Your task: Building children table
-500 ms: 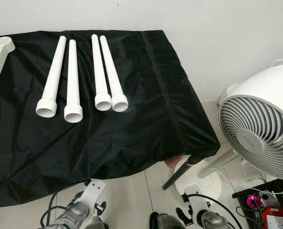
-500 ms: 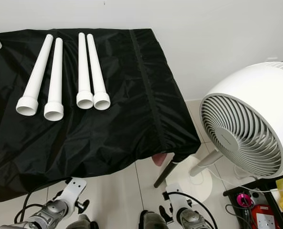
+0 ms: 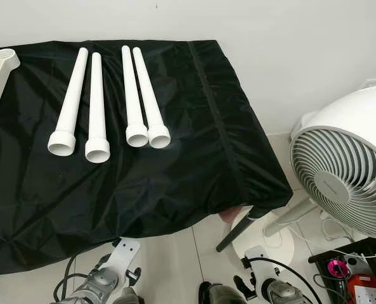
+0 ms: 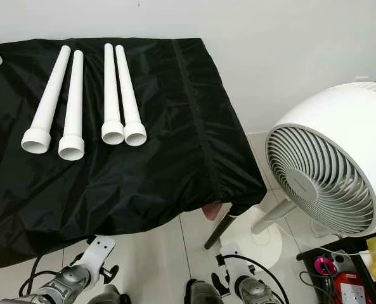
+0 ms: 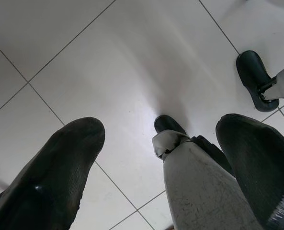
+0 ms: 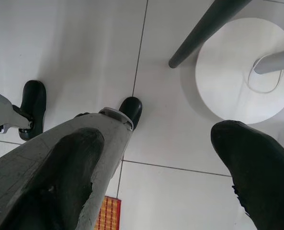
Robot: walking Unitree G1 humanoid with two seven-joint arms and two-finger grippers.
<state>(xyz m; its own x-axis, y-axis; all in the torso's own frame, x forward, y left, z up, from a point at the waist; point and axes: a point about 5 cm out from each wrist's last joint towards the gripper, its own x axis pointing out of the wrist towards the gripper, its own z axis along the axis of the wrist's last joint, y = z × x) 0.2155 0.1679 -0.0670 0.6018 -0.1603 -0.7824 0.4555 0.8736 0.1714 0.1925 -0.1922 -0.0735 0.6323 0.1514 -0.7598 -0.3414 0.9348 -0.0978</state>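
While nothing is held yet, the parts lie sorted for assembly.
Legs: four white tubes (image 3: 97, 107) side by side on the black cloth (image 3: 175, 171), within reach.
Left gripper (image 5: 151, 167): hanging over the floor, fingers wide.
Right gripper (image 6: 156, 167): likewise wide, empty.

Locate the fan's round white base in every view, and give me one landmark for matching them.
Left eye view: fan's round base on the floor at lower right, under the fan head.
Right eye view: lower right, by the black cover's corner.
Right wrist view: large white disc between the fingers.
Left wrist view: aimed at floor tiles elsewhere.
Landmark: the dark table leg slanting down beside the base.
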